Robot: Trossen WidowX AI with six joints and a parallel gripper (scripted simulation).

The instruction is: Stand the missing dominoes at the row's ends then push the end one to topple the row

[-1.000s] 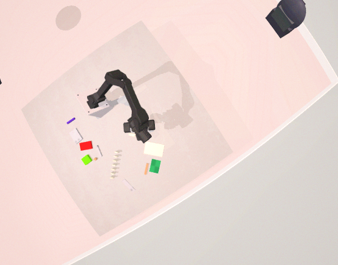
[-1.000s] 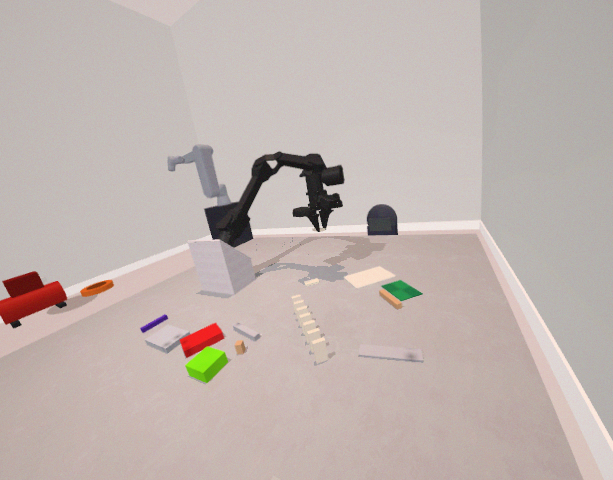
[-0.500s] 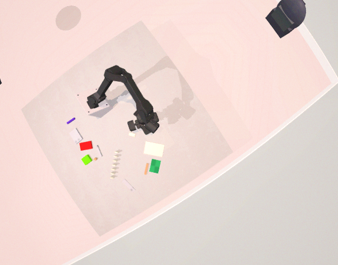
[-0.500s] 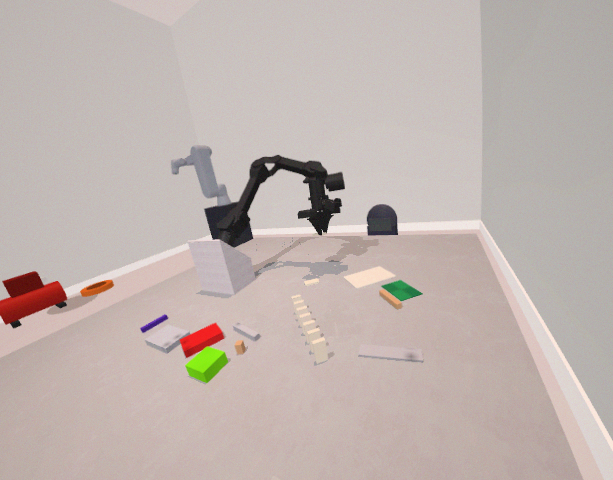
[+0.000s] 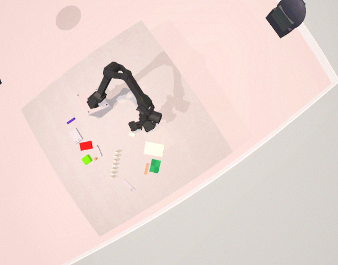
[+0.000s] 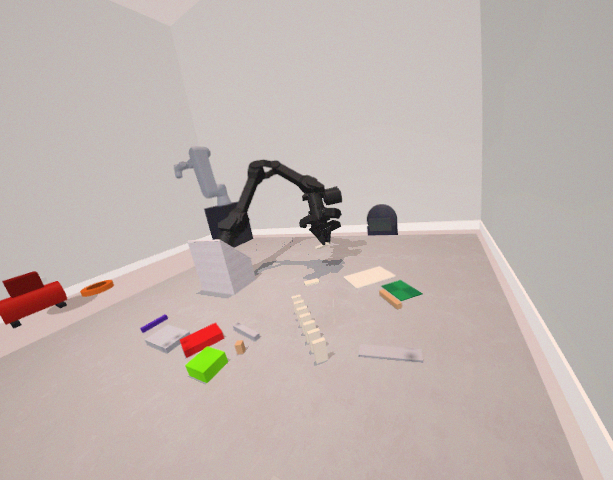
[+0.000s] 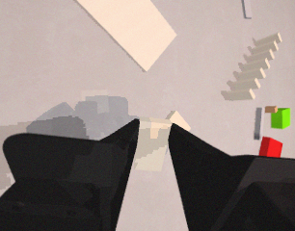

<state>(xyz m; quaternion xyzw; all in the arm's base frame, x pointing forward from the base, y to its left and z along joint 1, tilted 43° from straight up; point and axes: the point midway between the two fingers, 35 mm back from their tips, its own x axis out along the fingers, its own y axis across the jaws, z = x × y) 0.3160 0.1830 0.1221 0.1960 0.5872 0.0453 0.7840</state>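
My gripper (image 5: pixel 142 129) (image 6: pixel 324 243) (image 7: pixel 153 125) is shut on a cream domino (image 6: pixel 320 246) (image 7: pixel 149 163) and holds it above the floor, away from the row. Another cream domino (image 5: pixel 132 134) (image 6: pixel 311 282) (image 7: pixel 178 119) lies flat on the floor, between the row and the arm's side; in the wrist view it shows just past the right fingertip. Several cream dominoes stand upright in a straight, evenly spaced row, with an end domino (image 6: pixel 319 351) nearest the exterior camera and the opposite end domino (image 7: pixel 240 95) nearest the gripper in the wrist view.
A cream panel (image 5: pixel 154 148) (image 6: pixel 369 276) (image 7: pixel 133 29), a green checked sheet (image 5: pixel 155 166) (image 6: pixel 401 289) and an orange bar (image 5: pixel 146 168) (image 6: pixel 390 299) lie on one side of the row. A red block (image 5: pixel 85 146) (image 6: pixel 202 339) and a lime block (image 5: pixel 86 159) (image 6: pixel 207 364) lie on the other.
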